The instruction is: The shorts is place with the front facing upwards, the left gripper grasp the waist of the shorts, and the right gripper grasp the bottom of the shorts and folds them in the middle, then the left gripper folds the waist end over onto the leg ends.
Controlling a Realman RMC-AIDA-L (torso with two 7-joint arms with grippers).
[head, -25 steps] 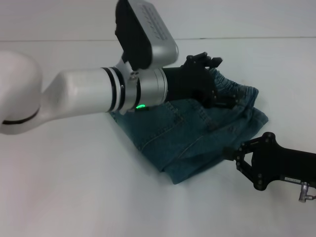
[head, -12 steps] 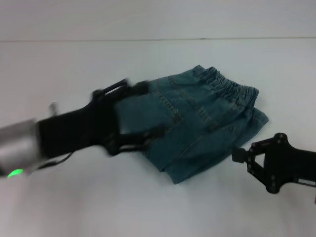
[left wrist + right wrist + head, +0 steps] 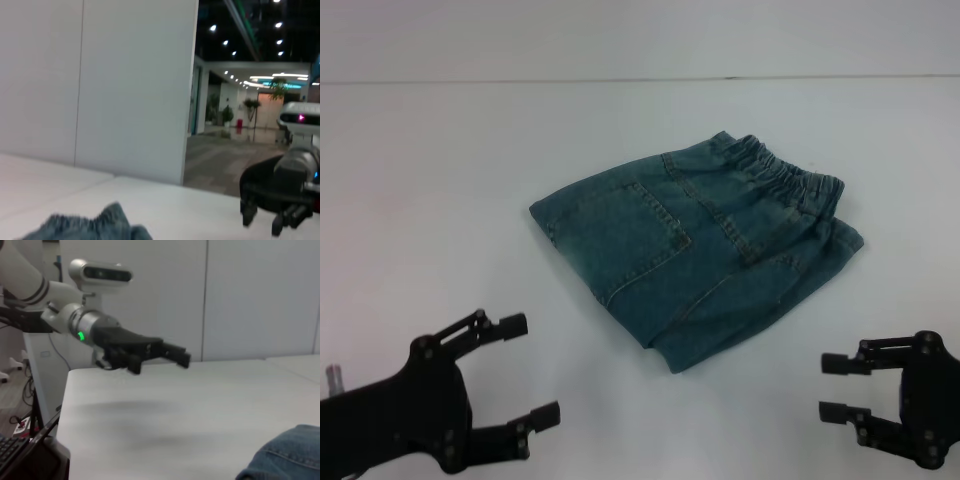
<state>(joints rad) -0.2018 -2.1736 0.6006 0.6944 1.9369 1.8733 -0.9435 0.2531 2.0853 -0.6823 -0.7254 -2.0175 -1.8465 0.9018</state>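
You are looking at blue-green denim shorts [image 3: 700, 255] lying folded in a small stack near the middle of the white bench [image 3: 440, 180], a bit toward the right edge. The puckered waist band [image 3: 785, 180] is lying on top, toward the far side. A second ago your left hand [image 3: 510, 390] was over the shorts. Now it is sitting back by the near edge, wide open and holding nothing. Your right hand [image 3: 835, 388] is also waiting there, open and empty. The folding is looking done.
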